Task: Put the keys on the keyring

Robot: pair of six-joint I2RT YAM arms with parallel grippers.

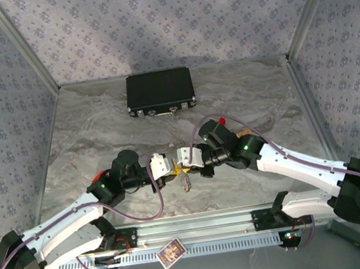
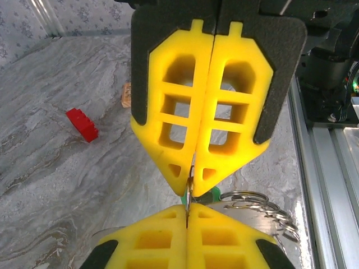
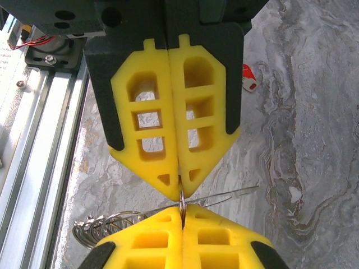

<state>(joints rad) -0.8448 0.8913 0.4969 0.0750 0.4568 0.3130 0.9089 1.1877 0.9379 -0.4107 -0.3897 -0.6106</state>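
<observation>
Left end effector [image 2: 190,182]: jaws fully closed, tips pinching a thin sliver of metal. Whether that sliver is ring wire or the shank of a key cannot be told.

Right end effector [image 3: 180,188]: jaws fully closed, gripping the keyring [image 2: 247,197] on its thin wire, which crosses directly at the tips in the right wrist view.

Position: both end effectors meet tip to tip above the worktop [image 1: 87,133], near its front middle. The keyring is held up between them. Its coiled loops and beaded chain hang to one side of the contact point, and the chain dangles below the tips in the top view.

Task status:
1. A green key [image 2: 211,196] sits just behind the meeting tips, touching or nearly touching the ring wire. Whether it is already threaded onto the wire or only held against it cannot be told.
2. A red toy brick lies loose on the worktop, well apart from the ring and beyond the right arm. It is not on the ring.
3. A black case [image 1: 159,92] stands at the far edge of the worktop and takes no part in the step in hand.

Assessment: the task is in its early to middle stage. The step in hand appears to be working the green key onto the ring.
</observation>
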